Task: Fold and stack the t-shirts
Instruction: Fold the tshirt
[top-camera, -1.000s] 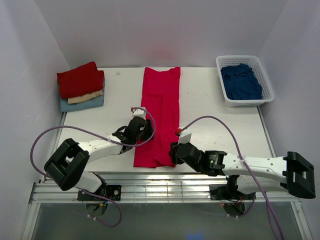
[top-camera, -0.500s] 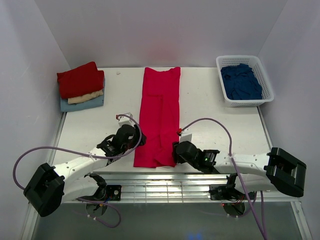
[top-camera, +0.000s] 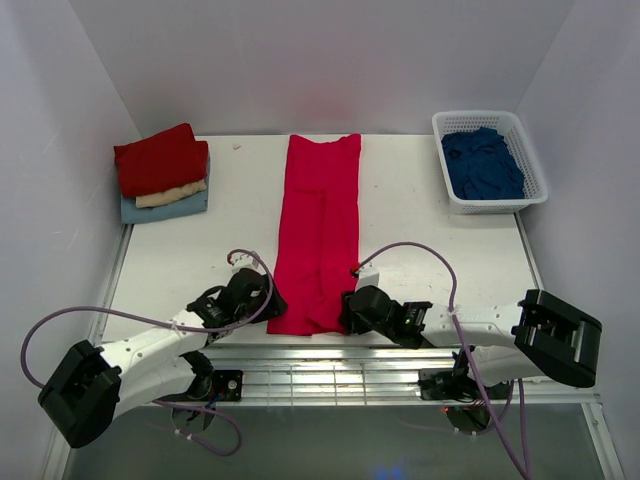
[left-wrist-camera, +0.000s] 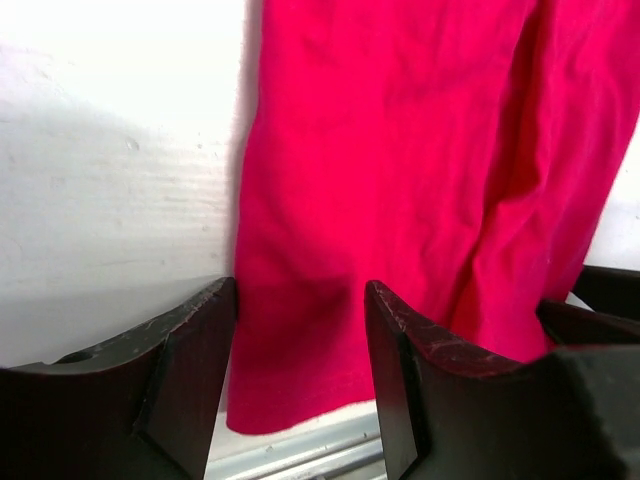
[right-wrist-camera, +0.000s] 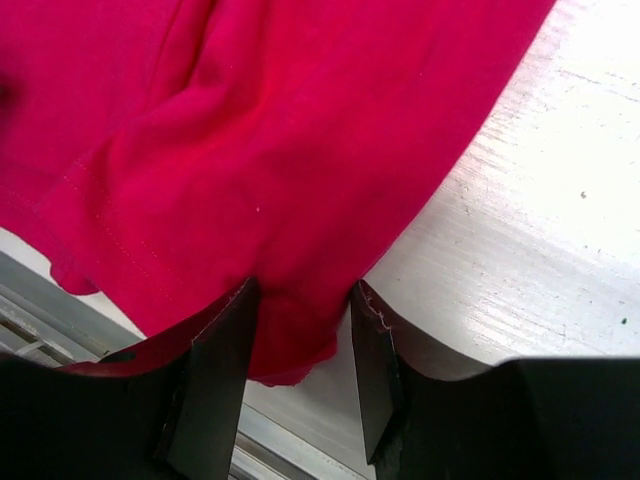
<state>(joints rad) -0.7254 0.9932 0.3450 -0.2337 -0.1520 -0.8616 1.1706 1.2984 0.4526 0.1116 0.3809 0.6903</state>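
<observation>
A bright crimson t-shirt (top-camera: 318, 230), folded into a long narrow strip, lies down the middle of the table from the back to the near edge. My left gripper (top-camera: 267, 299) is at the strip's near left corner. In the left wrist view that gripper (left-wrist-camera: 300, 350) is open, and the crimson hem corner (left-wrist-camera: 300, 380) lies flat between its dark fingers (left-wrist-camera: 195, 370). My right gripper (top-camera: 347, 308) is at the near right corner. The right wrist view has this gripper (right-wrist-camera: 300, 335) open too, with the cloth's corner (right-wrist-camera: 290, 350) between its fingers (right-wrist-camera: 375, 375).
A stack of folded t-shirts (top-camera: 160, 160), dark red over cream over pale blue, sits at the back left. A white lattice basket (top-camera: 520, 130) at the back right holds a crumpled navy shirt (top-camera: 483, 165). The table's metal near edge (top-camera: 330, 355) runs just beyond the crimson hem.
The left gripper has moved toward the near edge along the shirt's side, and both grippers now stand at the two near corners. The crimson shirt has not moved.
</observation>
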